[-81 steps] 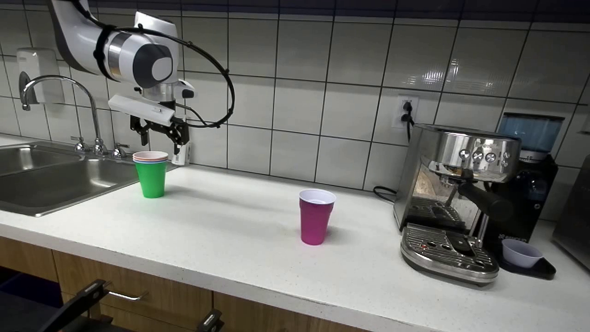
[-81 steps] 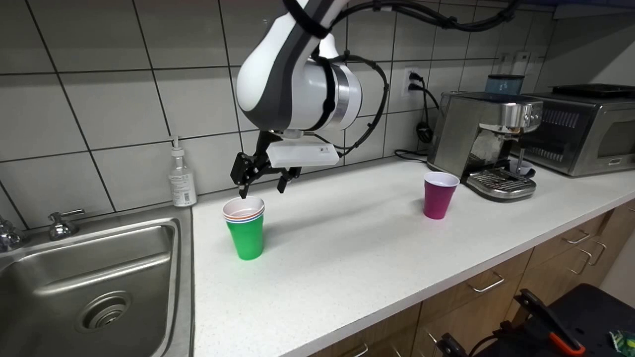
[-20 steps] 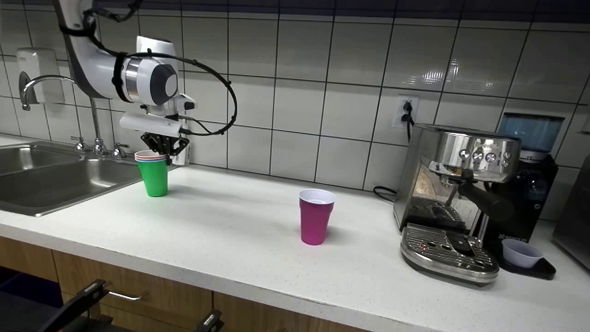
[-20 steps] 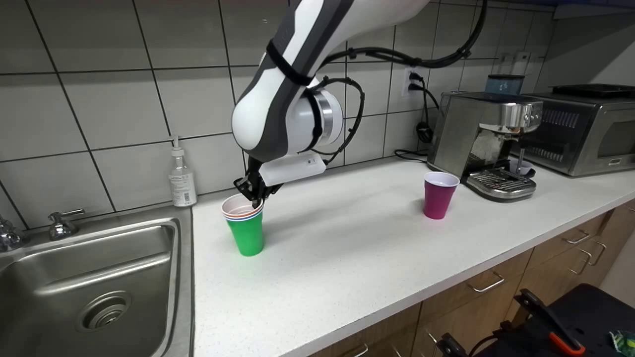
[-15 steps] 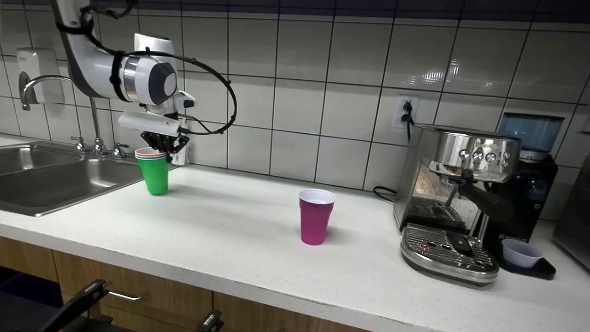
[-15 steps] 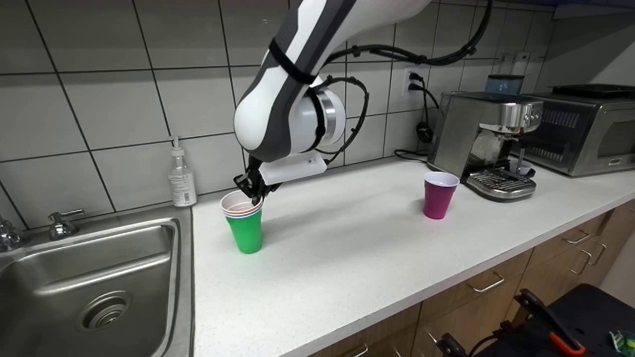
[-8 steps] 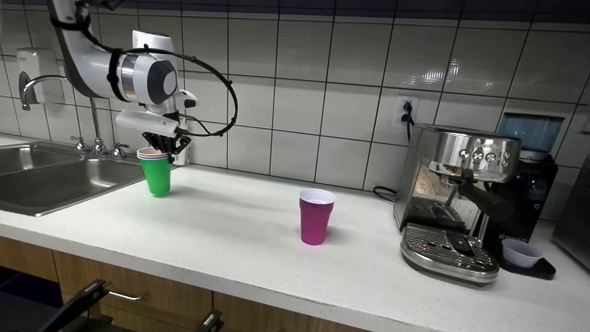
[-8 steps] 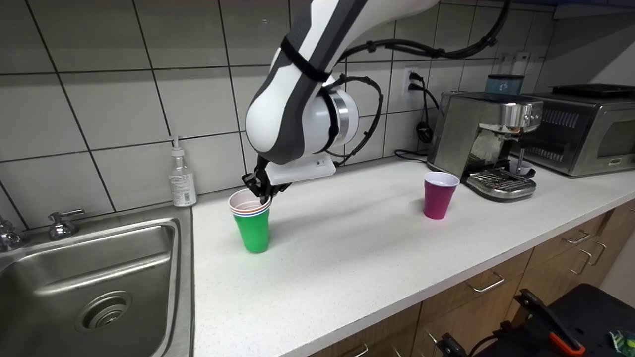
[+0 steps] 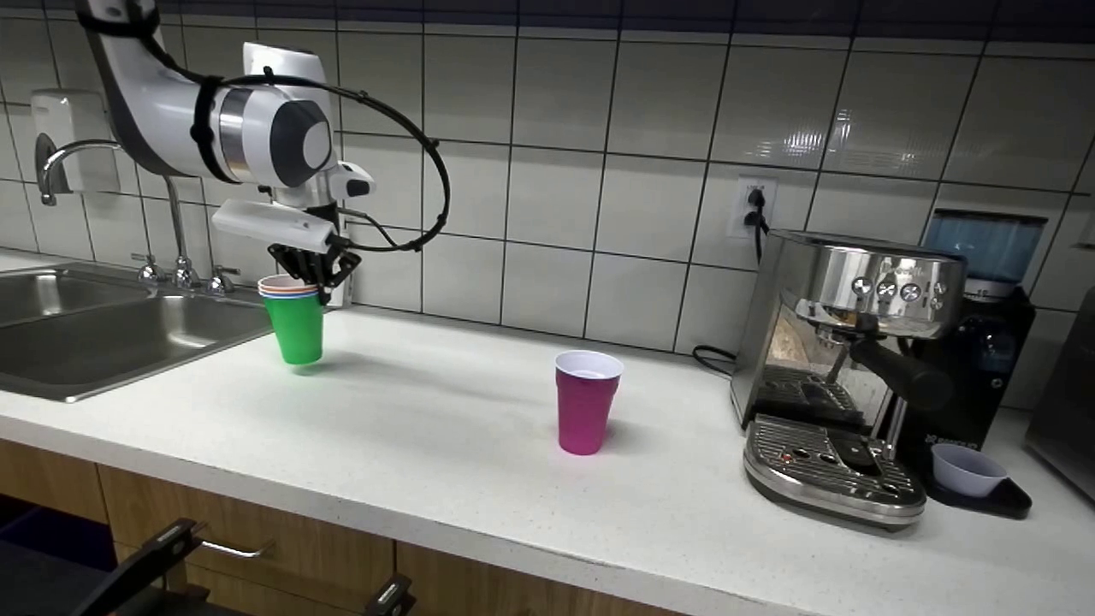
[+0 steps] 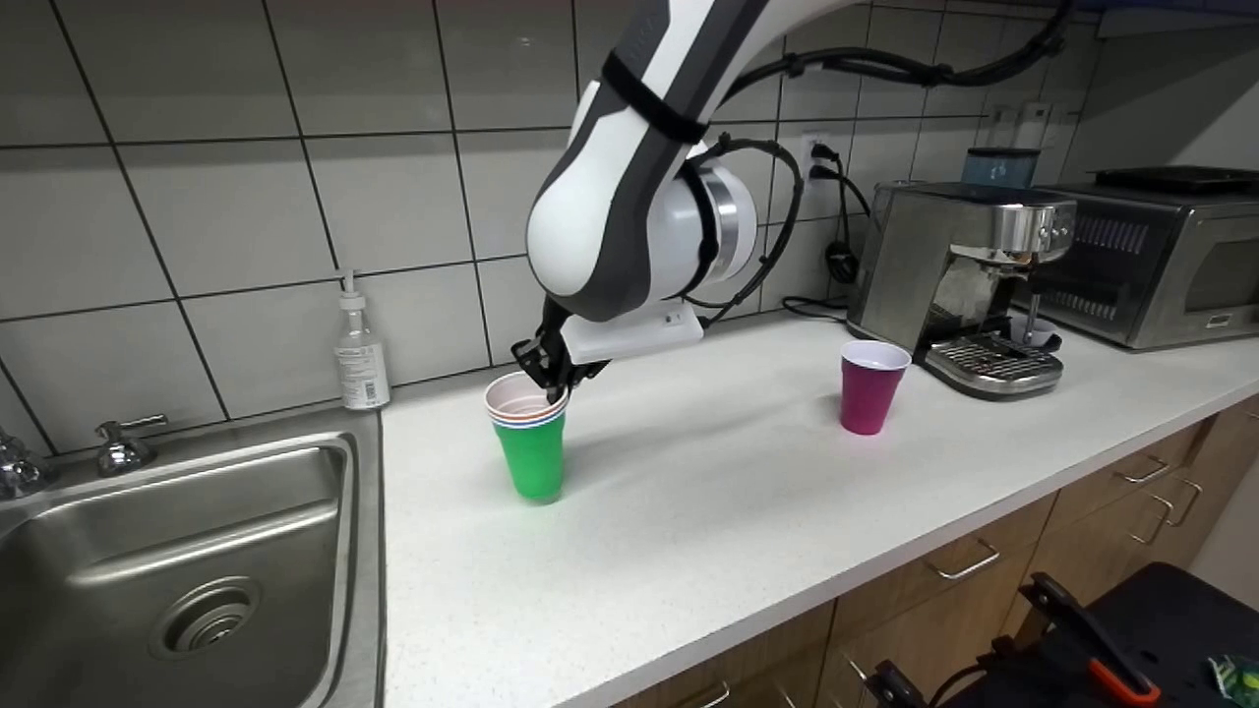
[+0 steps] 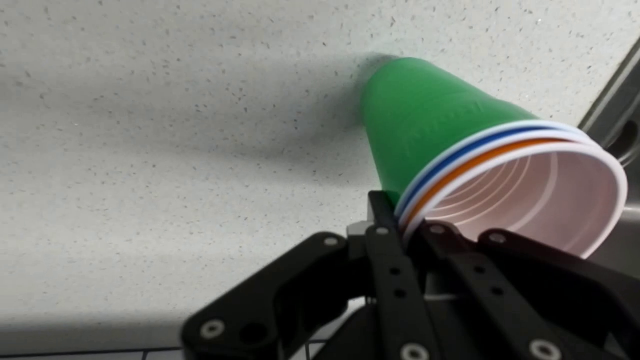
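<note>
Far left of the pink cup [image 9: 585, 411]: faucet [image 9: 183, 267] and sink [image 10: 366, 551]. Left of the pink cup and farther back: soap bottle [image 10: 362, 369], close to the tiled wall [image 9: 547, 282].

Left of the pink cup and well apart from it: cup stack [image 9: 295, 327], green outside, with blue and orange bands between white rims in the wrist view. Held tilted, top leaning away from the pink cup. Base right down near the counter [image 9: 428, 389]; probably just off it, can't say for certain.

At the stack's rim, on the side facing the pink cup: gripper [image 11: 404, 225]. Narrow, pinching the nested rims, with one finger inside and one outside.

Status: grip made, judging by the pinch. Lift slight at best. Not yet done: set-down and release.

Right of the pink cup and behind it: outlet [image 9: 751, 205], up on the wall. Also right of the pink cup: coffee machine [image 9: 843, 274]. Farther right of the pink cup, past the coffee machine: bowl [image 9: 967, 470] and oven [image 10: 1166, 261].
</note>
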`<act>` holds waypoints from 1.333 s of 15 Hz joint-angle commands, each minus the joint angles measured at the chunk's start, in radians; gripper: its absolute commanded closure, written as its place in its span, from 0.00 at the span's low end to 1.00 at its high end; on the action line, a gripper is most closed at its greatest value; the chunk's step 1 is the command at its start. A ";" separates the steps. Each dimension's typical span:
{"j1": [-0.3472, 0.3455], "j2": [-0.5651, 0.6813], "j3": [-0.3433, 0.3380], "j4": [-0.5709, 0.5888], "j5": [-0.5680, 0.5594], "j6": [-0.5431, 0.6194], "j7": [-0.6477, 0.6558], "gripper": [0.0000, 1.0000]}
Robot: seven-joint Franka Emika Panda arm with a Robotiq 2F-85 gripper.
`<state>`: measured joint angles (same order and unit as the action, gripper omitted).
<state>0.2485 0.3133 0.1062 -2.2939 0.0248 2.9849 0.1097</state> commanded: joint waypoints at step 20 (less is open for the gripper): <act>-0.206 -0.340 -0.007 -0.262 0.270 -0.015 -0.302 0.98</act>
<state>0.0638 0.0490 0.1147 -2.5029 0.2823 2.9867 -0.1661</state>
